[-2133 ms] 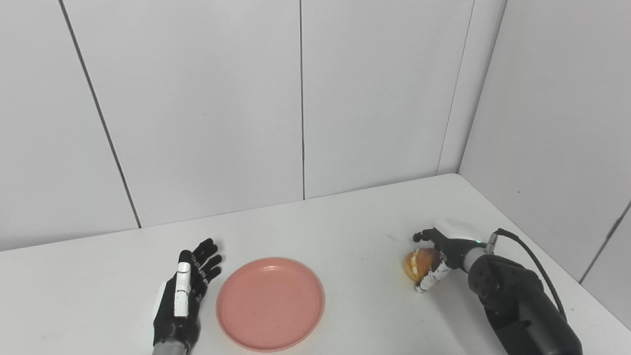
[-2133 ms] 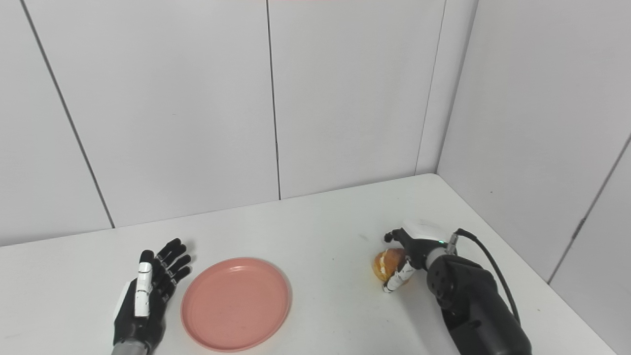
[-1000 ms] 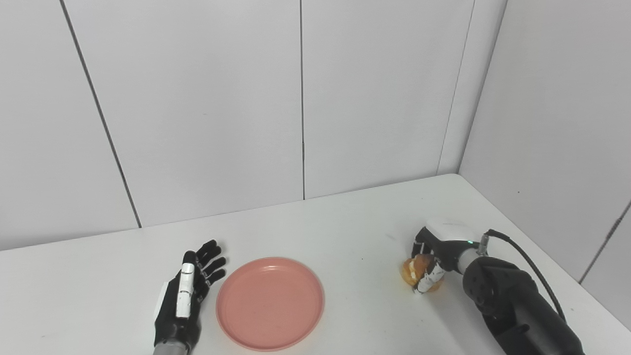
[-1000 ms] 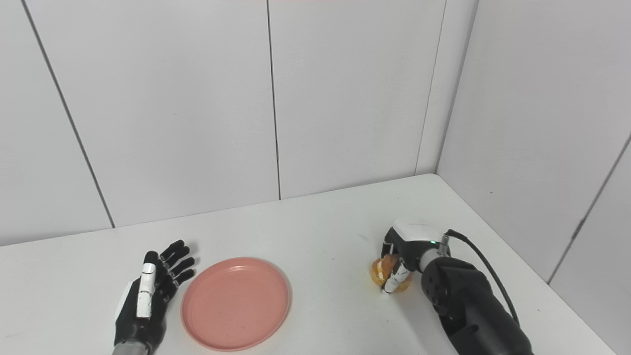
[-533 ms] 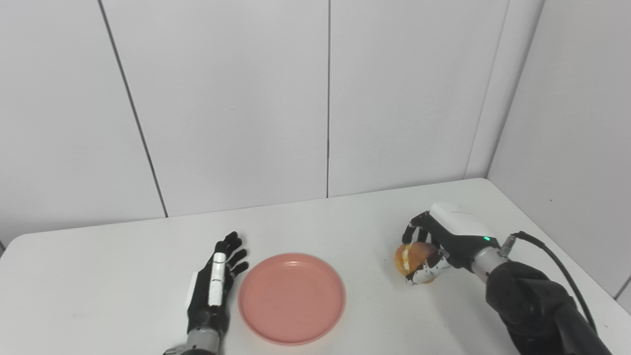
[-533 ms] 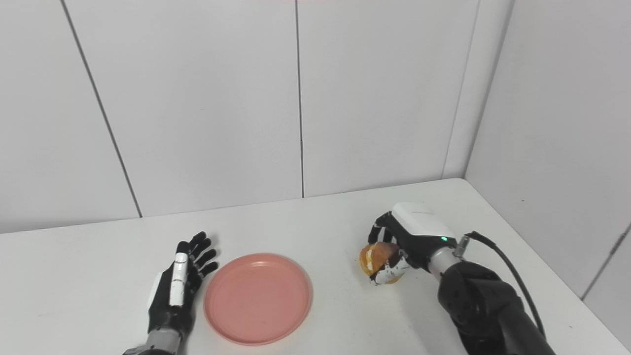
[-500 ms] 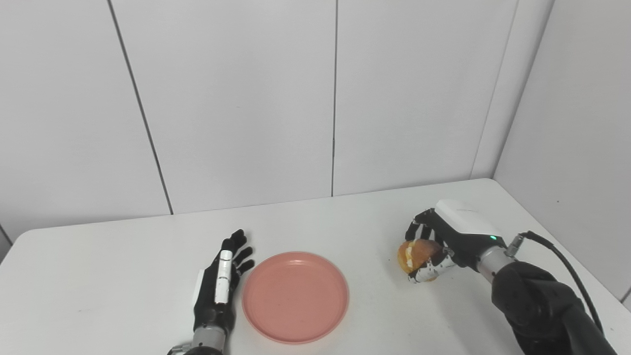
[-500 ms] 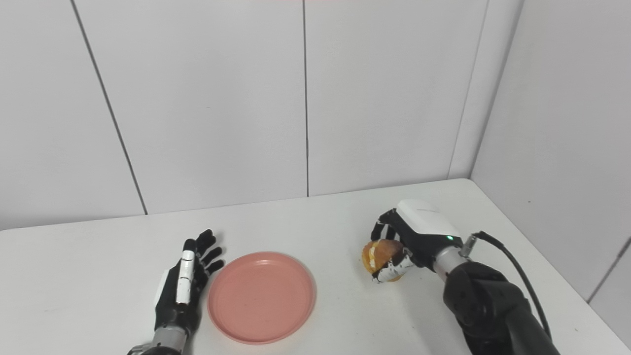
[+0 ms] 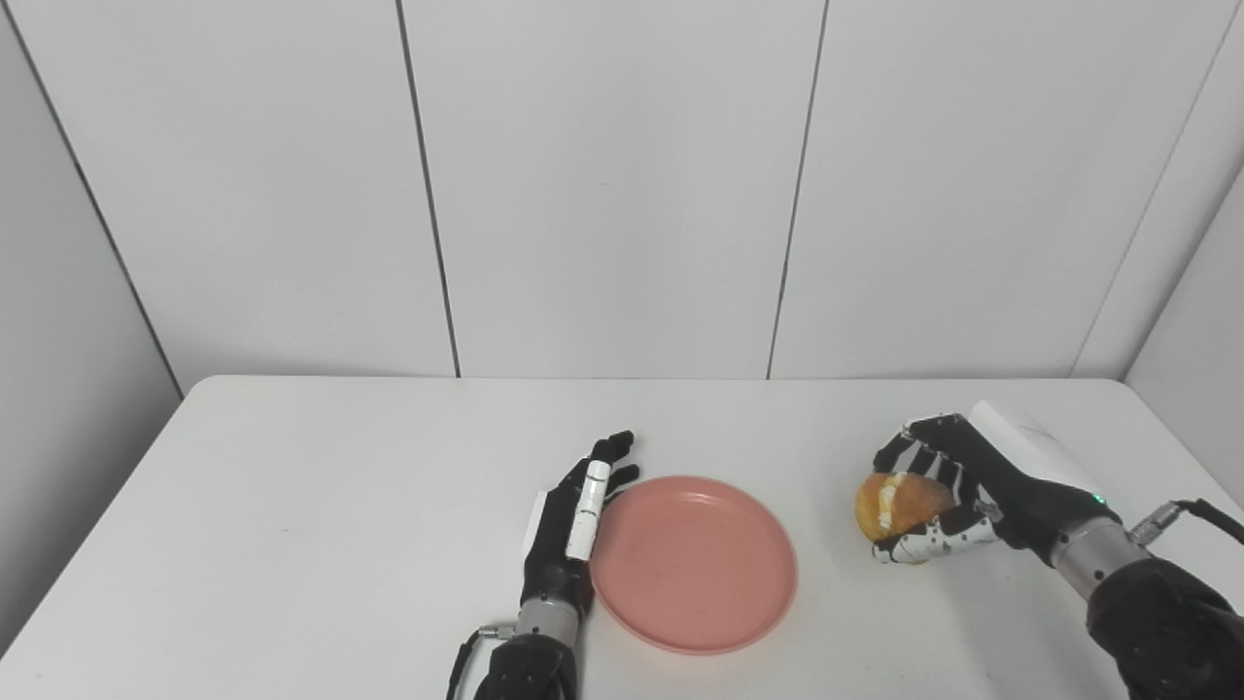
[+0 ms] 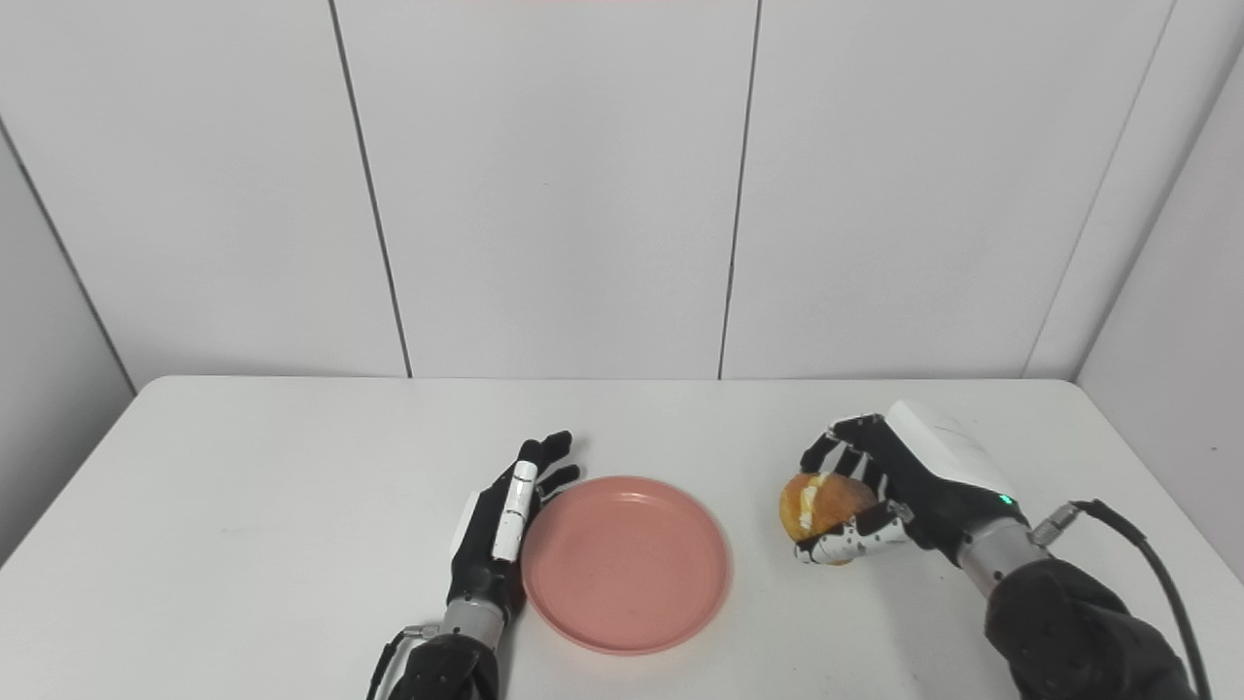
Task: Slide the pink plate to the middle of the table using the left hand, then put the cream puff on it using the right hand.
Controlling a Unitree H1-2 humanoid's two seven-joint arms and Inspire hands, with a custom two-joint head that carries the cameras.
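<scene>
The whole picture has shifted to the right compared with half a second ago, so the camera has turned; this is not a move of the things. The main change is at the right hand: two seconds ago its fingers were around the puff only loosely, with the puff on the table; now they are clenched around the puff, and it seems lifted a little above the table, with its shadow under it. I judge that the pick-up is done and that the carry to the plate is the step in hand.

The plate lies flat near the middle of the table, well to the left of the puff, and it has nothing on it. The gap between it and the left hand has closed, and the hand now lies just at the left rim of the plate, released, with fingers straight and a little apart, holding nothing. If it touches the rim, I cannot tell. So the slide looks finished, and only the placing remains.

Counted: one plate, one puff, one table, two hands. Right of the plate the puff is the only thing
</scene>
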